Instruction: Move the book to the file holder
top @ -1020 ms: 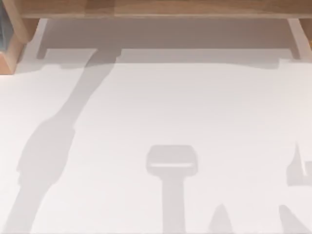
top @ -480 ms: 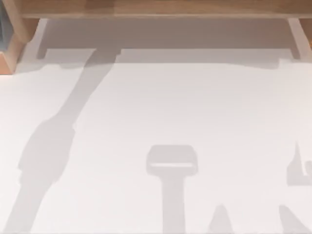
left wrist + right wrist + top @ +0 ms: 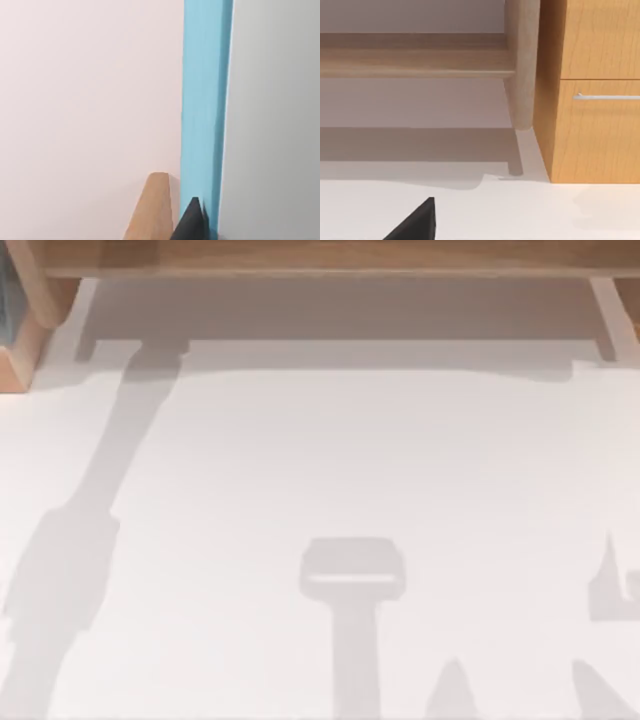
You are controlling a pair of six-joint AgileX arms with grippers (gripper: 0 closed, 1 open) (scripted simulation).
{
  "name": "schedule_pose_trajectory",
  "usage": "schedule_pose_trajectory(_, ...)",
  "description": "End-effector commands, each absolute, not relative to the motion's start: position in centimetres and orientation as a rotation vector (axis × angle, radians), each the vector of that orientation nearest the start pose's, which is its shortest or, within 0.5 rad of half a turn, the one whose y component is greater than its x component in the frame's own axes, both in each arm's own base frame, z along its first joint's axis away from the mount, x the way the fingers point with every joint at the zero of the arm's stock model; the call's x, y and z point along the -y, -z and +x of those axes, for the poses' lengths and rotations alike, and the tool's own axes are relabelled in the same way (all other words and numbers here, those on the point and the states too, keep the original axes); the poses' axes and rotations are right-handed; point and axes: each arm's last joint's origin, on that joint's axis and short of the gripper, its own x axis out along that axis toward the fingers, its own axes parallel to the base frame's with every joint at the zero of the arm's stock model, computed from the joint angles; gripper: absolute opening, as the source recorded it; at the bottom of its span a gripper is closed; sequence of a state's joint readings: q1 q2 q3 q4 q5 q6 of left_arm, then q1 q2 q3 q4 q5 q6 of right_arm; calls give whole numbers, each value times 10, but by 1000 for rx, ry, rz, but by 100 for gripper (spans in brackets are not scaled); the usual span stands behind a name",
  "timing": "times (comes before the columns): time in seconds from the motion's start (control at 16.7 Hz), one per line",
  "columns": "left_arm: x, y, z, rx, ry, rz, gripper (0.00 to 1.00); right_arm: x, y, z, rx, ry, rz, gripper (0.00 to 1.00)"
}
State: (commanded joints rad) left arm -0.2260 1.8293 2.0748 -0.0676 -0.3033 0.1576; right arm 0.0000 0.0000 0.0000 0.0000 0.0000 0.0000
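We carry the flat light-blue book (image 3: 205, 110) in our left gripper (image 3: 192, 220). In the left wrist view its long blue edge runs straight away from one dark fingertip (image 3: 191, 222) that lies against it, so the jaws look clenched on the book, though the second finger is hidden. Beside that fingertip sits the rounded end of a light wooden slat (image 3: 152, 205), which we take for a wall of the file holder. The book seems held on edge so it can slide in next to that wall.

From above, a sliver of blue (image 3: 6, 300) shows behind a pale wooden post (image 3: 40, 295) at the far-left corner of the white bench (image 3: 350, 460), but it stays put while our arm's shadow moves, so it is not the book we hold. We judge the move still under way, with lowering and release left.

Our right gripper (image 3: 415, 222) hangs parked over the bench's right side, facing an orange-brown wooden drawer cabinet (image 3: 595, 100) and a pale wooden shelf rail (image 3: 415, 62). We cannot tell how its jaws stand.
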Motion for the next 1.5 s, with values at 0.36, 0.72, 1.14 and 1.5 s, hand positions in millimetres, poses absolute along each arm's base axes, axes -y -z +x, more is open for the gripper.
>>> schedule_pose_trajectory(0.36,-64,-453,388,55,-375,492,0,1,-160,106,0,0,0,100)
schedule_pose_trajectory(0.72,-201,-323,341,-382,-463,895,0,1,-160,106,0,0,0,100)
schedule_pose_trajectory(1.14,-242,-195,279,-613,-193,1196,0,1,-160,106,0,0,0,100)
schedule_pose_trajectory(1.5,-200,-166,316,-327,108,1477,0,1,-160,106,0,0,0,100)
